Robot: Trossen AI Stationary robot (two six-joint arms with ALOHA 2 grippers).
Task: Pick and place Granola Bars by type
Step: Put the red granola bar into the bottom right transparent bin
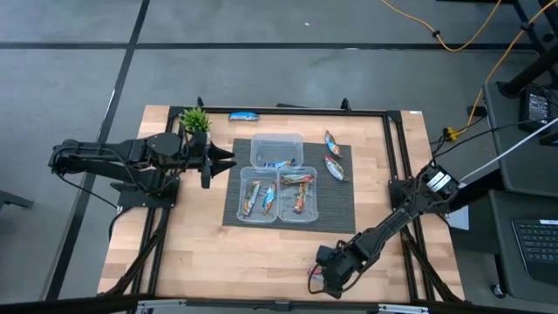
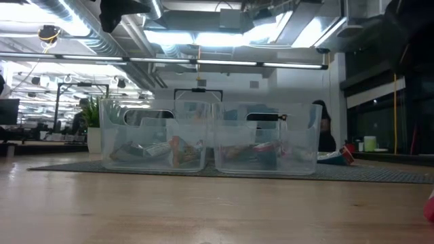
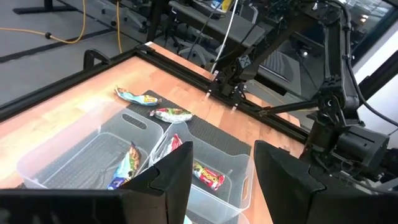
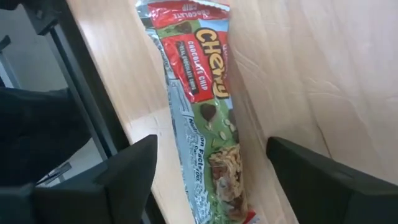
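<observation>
Your right gripper (image 4: 208, 168) hovers over a chewy bar (image 4: 202, 106) at the table's near edge.

Its jaws are spread wide and empty, with the bar lying flat on the wood between them, touching neither finger. Your left gripper (image 3: 221, 174) waits with fingers apart beside the clear tubs (image 1: 277, 150), where other bars (image 1: 297, 180) lie, two more (image 1: 333, 155) resting on the mat (image 1: 343, 205).
</observation>
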